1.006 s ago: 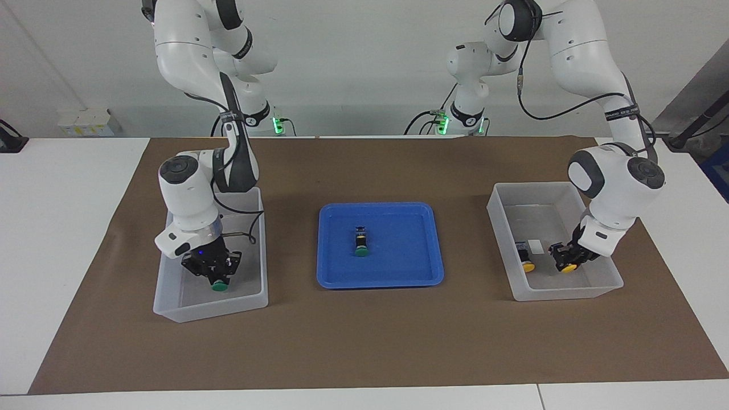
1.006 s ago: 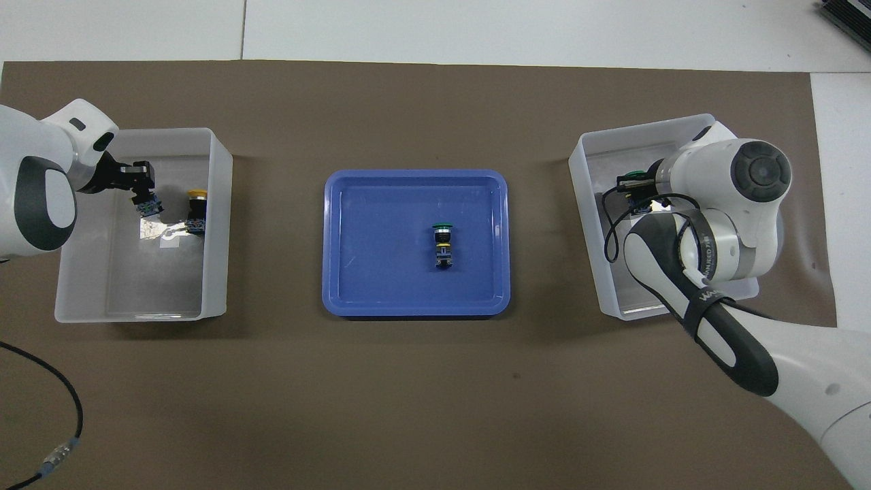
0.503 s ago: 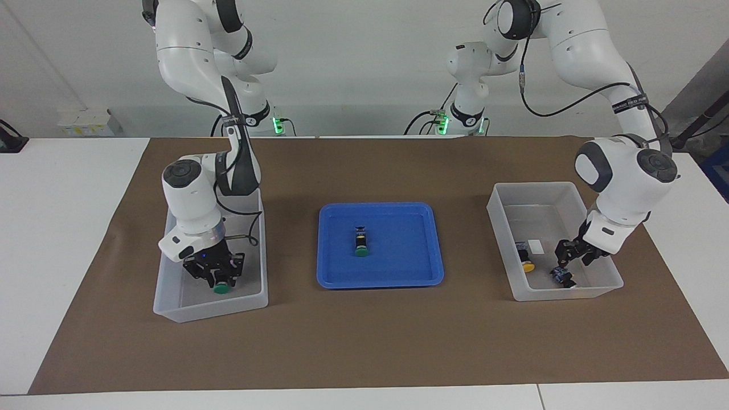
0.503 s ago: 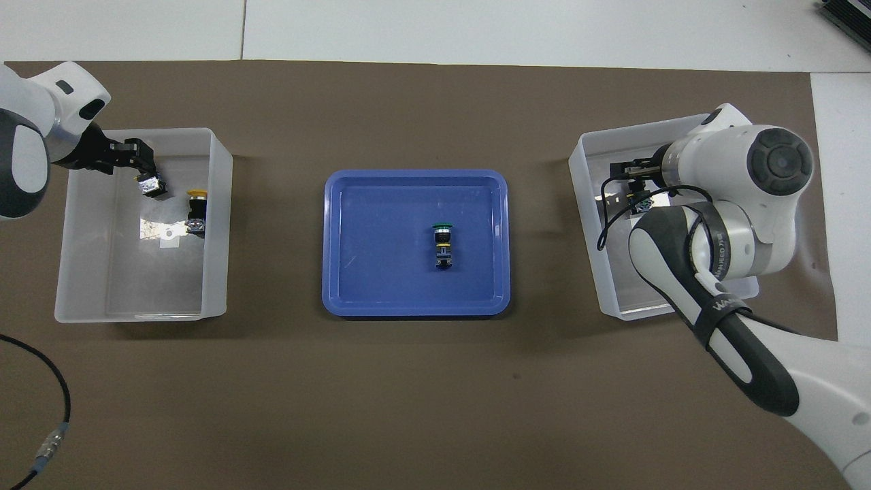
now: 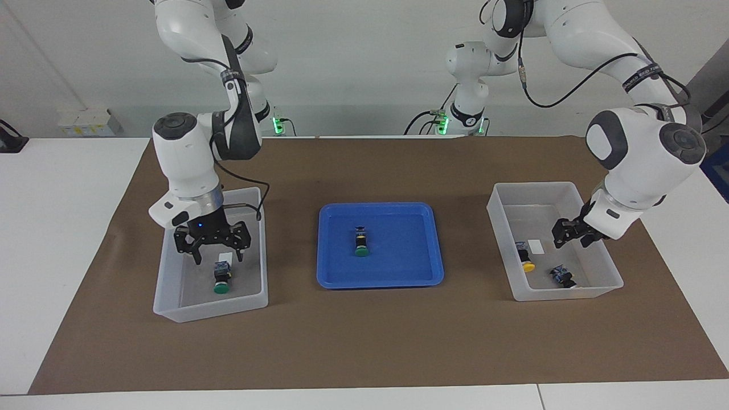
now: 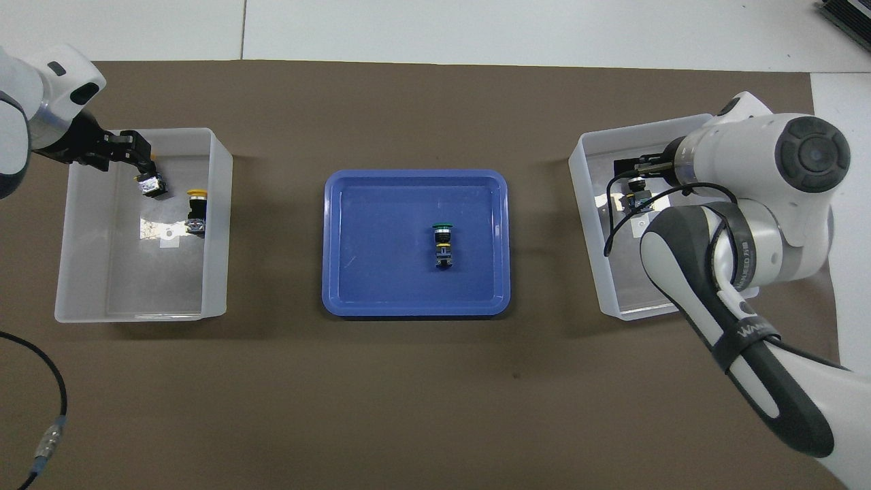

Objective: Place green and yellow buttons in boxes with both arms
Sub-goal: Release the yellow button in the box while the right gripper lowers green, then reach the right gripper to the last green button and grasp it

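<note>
One green button (image 5: 221,280) lies in the box (image 5: 211,310) at the right arm's end; it also shows in the overhead view (image 6: 636,194). My right gripper (image 5: 217,256) hangs open just above it, apart from it. Two yellow buttons (image 5: 526,261) (image 5: 564,277) lie in the box (image 5: 569,293) at the left arm's end. My left gripper (image 5: 571,239) is open and empty over that box. A second green button (image 5: 361,244) lies in the blue tray (image 5: 421,279) at the table's middle.
Brown paper (image 5: 364,341) covers the table under the tray and both boxes. A black cable (image 6: 47,435) hangs from the left arm. Each box has a small white label on its floor.
Both grippers opened and rose. The right let go of the green button in its box. The left let go of the yellow button, which now lies beside the other yellow one.
</note>
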Controlling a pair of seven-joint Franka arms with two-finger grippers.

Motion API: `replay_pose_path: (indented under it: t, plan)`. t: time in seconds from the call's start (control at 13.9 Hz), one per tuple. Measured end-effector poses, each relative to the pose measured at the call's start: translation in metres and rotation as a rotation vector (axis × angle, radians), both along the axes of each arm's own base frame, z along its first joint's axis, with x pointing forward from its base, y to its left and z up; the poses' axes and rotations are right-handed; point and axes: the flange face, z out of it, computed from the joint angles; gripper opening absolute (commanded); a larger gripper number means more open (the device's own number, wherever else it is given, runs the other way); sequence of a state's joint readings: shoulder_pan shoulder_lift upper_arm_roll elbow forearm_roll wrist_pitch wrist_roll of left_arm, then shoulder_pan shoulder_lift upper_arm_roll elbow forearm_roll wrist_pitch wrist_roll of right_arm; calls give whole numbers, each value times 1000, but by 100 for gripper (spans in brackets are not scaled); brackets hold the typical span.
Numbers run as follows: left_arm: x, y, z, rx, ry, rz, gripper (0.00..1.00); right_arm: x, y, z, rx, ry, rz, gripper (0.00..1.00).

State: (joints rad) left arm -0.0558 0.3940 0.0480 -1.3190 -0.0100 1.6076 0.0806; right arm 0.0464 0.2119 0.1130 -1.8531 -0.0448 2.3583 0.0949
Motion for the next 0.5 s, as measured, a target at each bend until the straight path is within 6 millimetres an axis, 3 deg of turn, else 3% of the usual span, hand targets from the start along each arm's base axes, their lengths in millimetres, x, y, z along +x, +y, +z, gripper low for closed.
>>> replay_pose_path:
  t: [0.5]
  plan:
    - [-16, -24, 44, -4, 20, -37, 67, -30, 147, 14, 35, 13, 15, 100]
